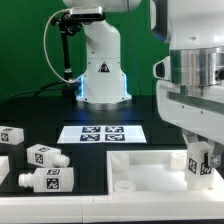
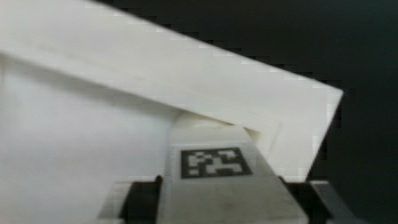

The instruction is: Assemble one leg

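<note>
My gripper (image 1: 203, 166) is at the exterior view's right, shut on a white leg (image 1: 202, 162) with a black-and-white tag. It holds the leg upright over the right end of the large flat white tray-like piece (image 1: 140, 166). In the wrist view the leg (image 2: 217, 160) sits between the dark fingers (image 2: 146, 196) of the gripper (image 2: 228, 200), its far end at the inside of a raised corner of the tray-like piece (image 2: 267, 92). I cannot tell if the leg touches it. Three more legs lie at the left: one (image 1: 10, 137), one (image 1: 43, 155) and one (image 1: 46, 180).
The marker board (image 1: 103, 132) lies flat on the black table in the middle, in front of the arm's white base (image 1: 102, 82). A white rail runs just below the tray-like piece and the nearest leg.
</note>
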Robot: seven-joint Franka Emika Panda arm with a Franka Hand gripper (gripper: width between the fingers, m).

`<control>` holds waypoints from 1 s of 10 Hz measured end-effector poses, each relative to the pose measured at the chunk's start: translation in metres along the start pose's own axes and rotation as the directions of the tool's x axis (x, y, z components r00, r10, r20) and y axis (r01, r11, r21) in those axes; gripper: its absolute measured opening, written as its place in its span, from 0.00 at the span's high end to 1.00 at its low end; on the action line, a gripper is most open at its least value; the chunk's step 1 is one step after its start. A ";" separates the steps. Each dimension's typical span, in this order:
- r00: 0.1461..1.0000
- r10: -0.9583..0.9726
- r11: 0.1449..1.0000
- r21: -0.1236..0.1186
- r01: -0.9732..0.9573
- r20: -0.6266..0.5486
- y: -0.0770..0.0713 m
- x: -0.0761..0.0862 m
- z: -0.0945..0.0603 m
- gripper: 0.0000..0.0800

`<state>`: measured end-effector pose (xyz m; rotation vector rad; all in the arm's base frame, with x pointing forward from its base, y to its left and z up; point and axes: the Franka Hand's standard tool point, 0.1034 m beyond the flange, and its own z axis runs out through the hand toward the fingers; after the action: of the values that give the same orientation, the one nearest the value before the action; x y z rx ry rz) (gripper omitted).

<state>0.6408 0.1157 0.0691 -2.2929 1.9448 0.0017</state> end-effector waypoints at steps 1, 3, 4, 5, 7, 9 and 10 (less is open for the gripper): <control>0.989 0.144 0.989 0.013 -0.144 0.024 0.000 0.002 0.001 0.64; 0.969 0.243 0.970 0.021 -0.243 0.037 0.000 0.001 0.001 0.64; 0.964 0.264 0.964 0.020 -0.265 0.038 0.000 -0.001 0.001 0.64; 0.937 0.347 0.937 0.019 -0.348 0.041 0.000 0.000 0.001 0.64; 0.899 0.435 0.900 0.018 -0.436 0.045 -0.001 0.000 0.001 0.64; 0.821 0.569 0.821 0.017 -0.570 0.054 -0.001 0.006 0.000 0.64; 0.818 0.573 0.818 0.020 -0.575 0.053 0.000 0.007 0.000 0.64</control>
<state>0.6423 0.1086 0.0683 -1.5736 2.5031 0.0791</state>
